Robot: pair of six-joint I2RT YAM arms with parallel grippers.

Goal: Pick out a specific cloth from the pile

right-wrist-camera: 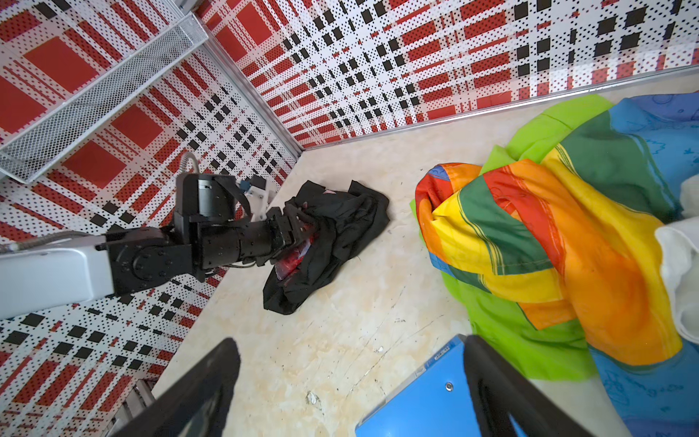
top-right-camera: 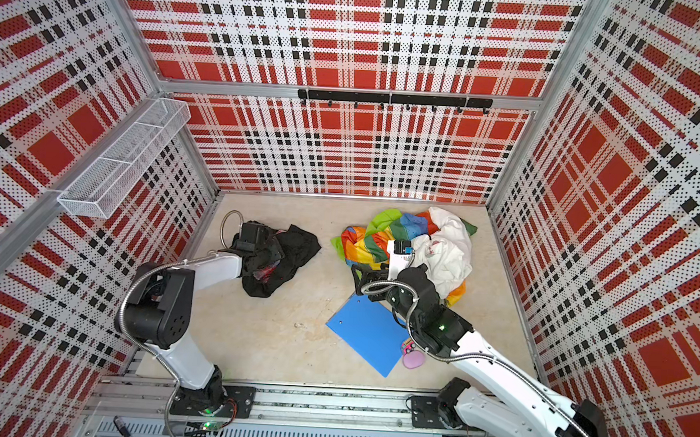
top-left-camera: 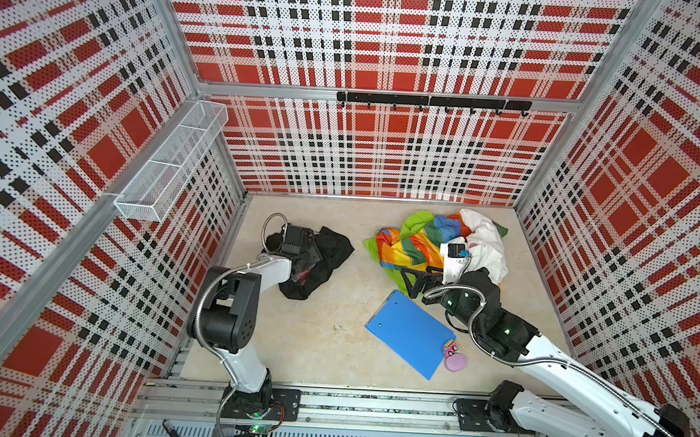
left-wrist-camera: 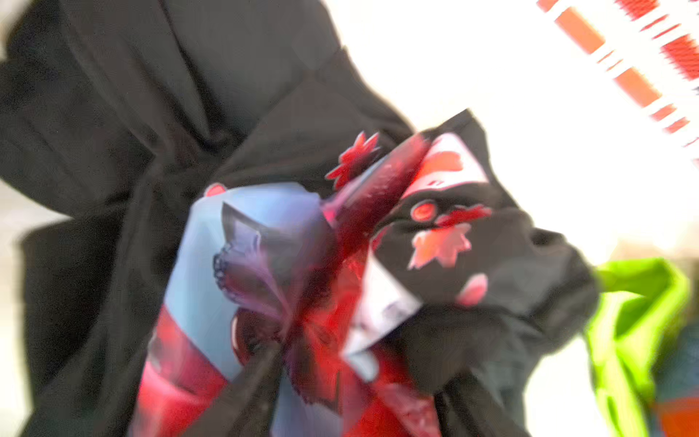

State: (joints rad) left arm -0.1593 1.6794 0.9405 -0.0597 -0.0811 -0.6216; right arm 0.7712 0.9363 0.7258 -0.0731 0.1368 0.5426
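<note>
Cloth (top-left-camera: 330,247) apart from pile (top-left-camera: 413,240), release step likely; left gripper (right-wrist-camera: 299,230) grip untellable; right gripper (right-wrist-camera: 350,340) agape; next: withdraw unsnagged.

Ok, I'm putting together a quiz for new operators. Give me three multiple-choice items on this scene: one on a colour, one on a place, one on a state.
1. What colour is the clipboard?
A) blue B) yellow C) white

2. Where does the black cloth lie?
A) on top of the pile B) on the table, apart from the pile C) on the clipboard

3. How do the fingers of the right gripper stand?
A) shut on the pile B) shut on the clipboard C) open, holding nothing

Key:
1 A: it is plainly blue in both top views.
2 B: bare table separates the cloth from the pile.
3 C: the right wrist view shows the fingers wide apart with nothing gripped.
</note>
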